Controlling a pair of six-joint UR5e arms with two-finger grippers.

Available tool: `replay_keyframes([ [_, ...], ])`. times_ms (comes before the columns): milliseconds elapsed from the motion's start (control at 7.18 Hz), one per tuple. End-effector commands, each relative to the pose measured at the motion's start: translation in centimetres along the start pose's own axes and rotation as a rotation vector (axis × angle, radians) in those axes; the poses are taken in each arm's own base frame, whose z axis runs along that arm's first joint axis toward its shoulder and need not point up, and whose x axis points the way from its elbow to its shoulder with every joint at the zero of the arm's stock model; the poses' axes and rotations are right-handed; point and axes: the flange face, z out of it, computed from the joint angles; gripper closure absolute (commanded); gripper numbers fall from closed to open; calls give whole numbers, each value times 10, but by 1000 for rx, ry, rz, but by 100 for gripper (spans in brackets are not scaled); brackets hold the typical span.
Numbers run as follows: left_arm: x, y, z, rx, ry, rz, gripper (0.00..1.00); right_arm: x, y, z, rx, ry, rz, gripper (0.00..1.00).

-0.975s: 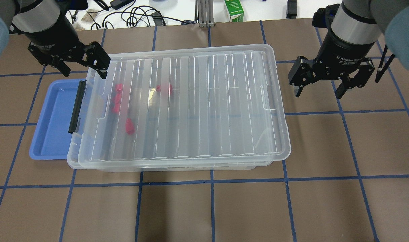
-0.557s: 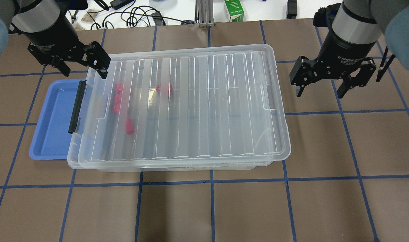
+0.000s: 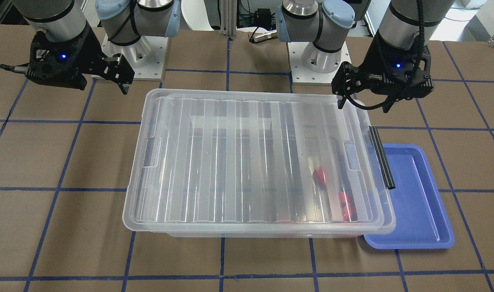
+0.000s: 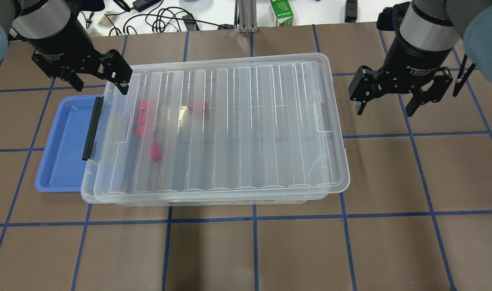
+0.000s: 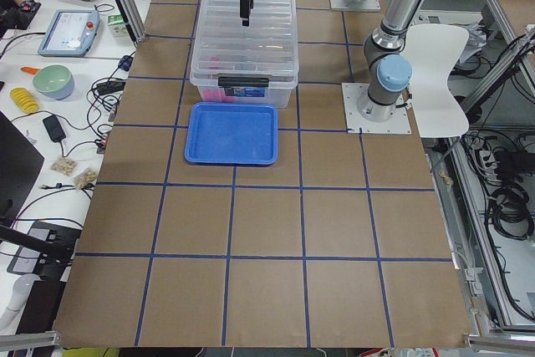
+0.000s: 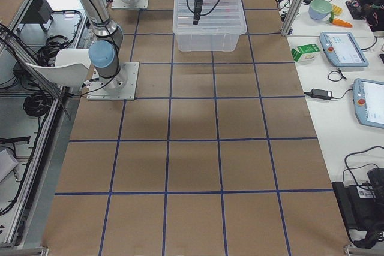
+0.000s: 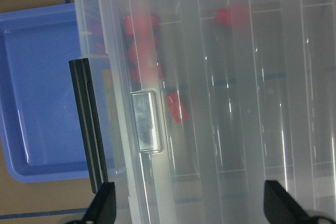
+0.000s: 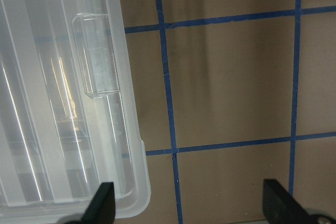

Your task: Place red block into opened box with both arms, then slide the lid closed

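You have one box point(image 4: 230, 201), one lid point(image 4: 250, 121) on it, five red blocks point(image 4: 197, 107) inside, and one blue tray point(image 4: 64, 141). Left gripper point(image 4: 101, 87) and right gripper point(image 4: 384, 110) both hang with fingers spread. Brown table point(image 4: 351, 250) with a blue tape grid; cables point(image 4: 165, 18) lie beyond it.

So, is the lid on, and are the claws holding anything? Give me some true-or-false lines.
1. The lid lies over the box. True.
2. The right gripper holds a red block. False: it is open and empty, beside the box.
3. Several red blocks lie inside the box, under the lid. True.
4. The blue tray holds the red blocks. False: none show in it.
5. The left gripper is shut. False: its fingers are apart.
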Motion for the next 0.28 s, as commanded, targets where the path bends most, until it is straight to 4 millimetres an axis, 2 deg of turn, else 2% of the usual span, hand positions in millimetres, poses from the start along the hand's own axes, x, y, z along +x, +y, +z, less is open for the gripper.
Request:
replay_keyframes([
  [0,0,-3,0,12,-3,-3,0,-1,-2,0,1,-6,0,0],
  [139,0,-3,2,9,-2,-3,0,0,-1,-1,1,-1,0,0],
])
